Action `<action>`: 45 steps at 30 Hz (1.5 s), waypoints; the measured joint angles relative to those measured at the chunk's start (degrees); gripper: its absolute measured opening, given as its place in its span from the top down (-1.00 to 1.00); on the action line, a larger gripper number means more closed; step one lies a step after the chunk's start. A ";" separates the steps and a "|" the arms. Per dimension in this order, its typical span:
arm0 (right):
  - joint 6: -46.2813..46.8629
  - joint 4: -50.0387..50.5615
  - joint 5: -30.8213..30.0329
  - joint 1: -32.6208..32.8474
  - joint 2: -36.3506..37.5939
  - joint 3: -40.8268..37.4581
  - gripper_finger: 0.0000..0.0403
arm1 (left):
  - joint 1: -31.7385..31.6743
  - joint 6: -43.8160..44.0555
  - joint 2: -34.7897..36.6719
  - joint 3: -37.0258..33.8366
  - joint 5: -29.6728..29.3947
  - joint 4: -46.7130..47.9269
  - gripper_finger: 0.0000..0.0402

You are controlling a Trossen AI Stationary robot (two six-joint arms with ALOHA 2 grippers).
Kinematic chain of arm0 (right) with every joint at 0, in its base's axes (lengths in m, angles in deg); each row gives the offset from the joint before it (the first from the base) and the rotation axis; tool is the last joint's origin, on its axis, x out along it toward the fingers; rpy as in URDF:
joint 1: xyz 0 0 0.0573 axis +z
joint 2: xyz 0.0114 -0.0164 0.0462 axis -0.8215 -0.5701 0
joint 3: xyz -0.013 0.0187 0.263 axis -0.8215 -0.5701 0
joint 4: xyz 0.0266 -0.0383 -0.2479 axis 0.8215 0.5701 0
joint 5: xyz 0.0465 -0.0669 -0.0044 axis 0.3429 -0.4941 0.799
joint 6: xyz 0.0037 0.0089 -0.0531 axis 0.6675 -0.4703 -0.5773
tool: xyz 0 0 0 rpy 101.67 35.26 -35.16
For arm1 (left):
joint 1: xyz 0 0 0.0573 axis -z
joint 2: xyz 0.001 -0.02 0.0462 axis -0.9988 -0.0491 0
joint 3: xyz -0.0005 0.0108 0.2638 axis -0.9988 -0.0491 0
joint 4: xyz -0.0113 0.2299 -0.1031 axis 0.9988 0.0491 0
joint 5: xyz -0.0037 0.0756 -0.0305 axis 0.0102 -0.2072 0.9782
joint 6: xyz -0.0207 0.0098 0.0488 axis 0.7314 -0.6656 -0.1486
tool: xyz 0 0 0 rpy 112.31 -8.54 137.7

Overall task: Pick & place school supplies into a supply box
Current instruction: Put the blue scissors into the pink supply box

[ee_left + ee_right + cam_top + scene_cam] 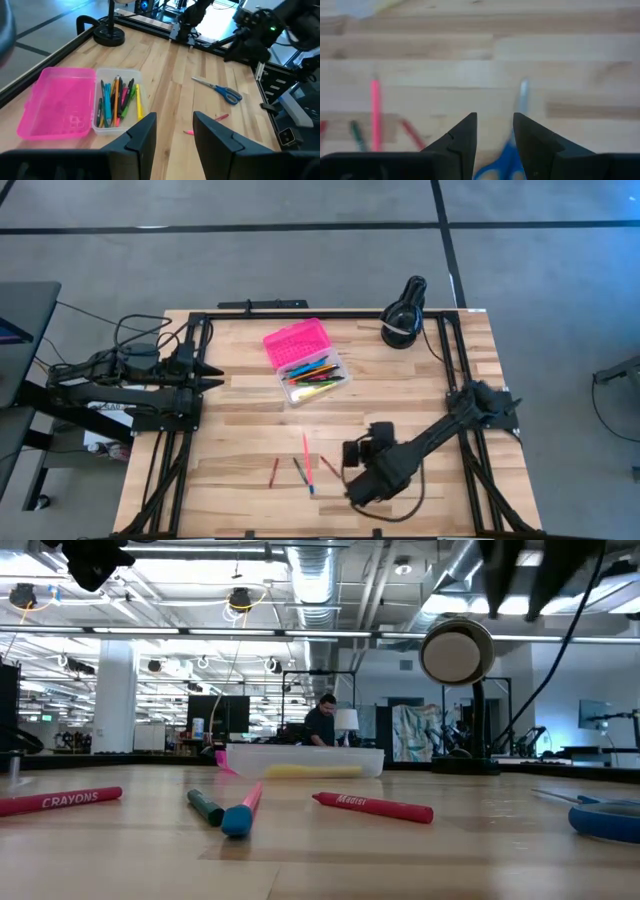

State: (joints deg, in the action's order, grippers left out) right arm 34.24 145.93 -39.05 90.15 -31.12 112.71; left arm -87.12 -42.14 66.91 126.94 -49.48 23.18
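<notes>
Blue-handled scissors (506, 159), closed, lie flat on the wooden table (420, 395) directly under the right gripper (495, 145), handles beneath the fingertips and blade pointing away toward the far edge. In the high view the scissors are hidden under the right arm.

Loose supplies left of the scissors, near the front edge: 1 long pink pencil with a blue tip (307, 463), 1 dark green marker (297, 470), 2 red crayons, one to the far left (274, 471) and one beside the gripper (329, 467). None is touched.

Supply box (306, 361): pink lid folded open, clear base beside it, set mid-table toward the back, well apart from the loose items. A bundle of coloured pencils and pens (118, 98) is already held in the base.

Right gripper: fingers spread, nothing pinched, hovering well above the scissors.

Left gripper (173, 134): fingers spread, empty, parked at the left side of the table, pointed toward the box.

Step judged in hand: approach to the scissors, with part of the sorting done and 5 items outstanding. Next move is judged to call for a straight descent, fingers astride the handles or the pivot, a firm closure on the thin flat metal, then a lift and carry to the clear base.
</notes>
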 joint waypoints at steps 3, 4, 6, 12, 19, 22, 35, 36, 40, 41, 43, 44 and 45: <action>0.51 -4.54 0.07 0.70 5.07 -7.90 0.40 | -0.01 0.31 0.00 0.00 0.28 0.04 0.40; 0.66 -7.96 0.07 0.85 7.19 -11.38 0.40 | 0.00 0.49 0.00 0.00 0.30 0.06 0.40; 0.68 -18.19 -0.38 1.05 10.51 -18.41 0.40 | -0.01 0.61 0.00 0.00 0.27 0.06 0.40; 1.43 -56.87 2.29 -0.26 12.67 -37.76 0.40 | 0.01 0.69 0.00 0.00 0.21 0.22 0.40; 1.57 -55.07 3.08 -1.45 10.38 -34.93 0.40 | -0.01 0.69 0.00 0.00 -0.01 0.63 0.40; 2.07 -45.28 7.73 -1.68 10.35 -32.54 0.40 | -0.01 0.67 0.00 0.01 -0.26 0.63 0.40; 2.47 -44.76 19.32 -1.63 10.01 -31.65 0.40 | 0.01 0.56 0.00 0.00 -0.64 0.91 0.40; 2.49 -44.44 20.01 -1.59 9.88 -31.65 0.40 | -0.01 0.56 0.00 0.00 -0.64 1.23 0.40; 2.58 -44.35 25.33 -1.21 7.29 -31.76 0.40 | 0.00 0.53 0.00 0.00 -0.64 2.18 0.40; 2.68 -45.75 25.91 -1.04 6.54 -31.69 0.40 | 0.00 0.54 0.00 0.00 -0.64 2.44 0.40; 2.90 -49.50 25.97 -0.78 4.82 -31.09 0.40 | -0.01 0.56 0.00 0.00 -0.64 2.98 0.40; 2.90 -49.51 25.95 -0.68 4.03 -30.71 0.40 | -0.01 0.56 0.00 0.00 -0.64 3.11 0.40; 2.86 -49.85 25.98 -0.51 3.05 -29.86 0.40 | -0.01 0.56 0.02 0.00 -0.64 3.14 0.40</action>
State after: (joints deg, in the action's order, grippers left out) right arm 37.10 96.08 -13.07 89.64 -28.08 82.85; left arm -87.12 -41.58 66.93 126.94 -50.12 26.32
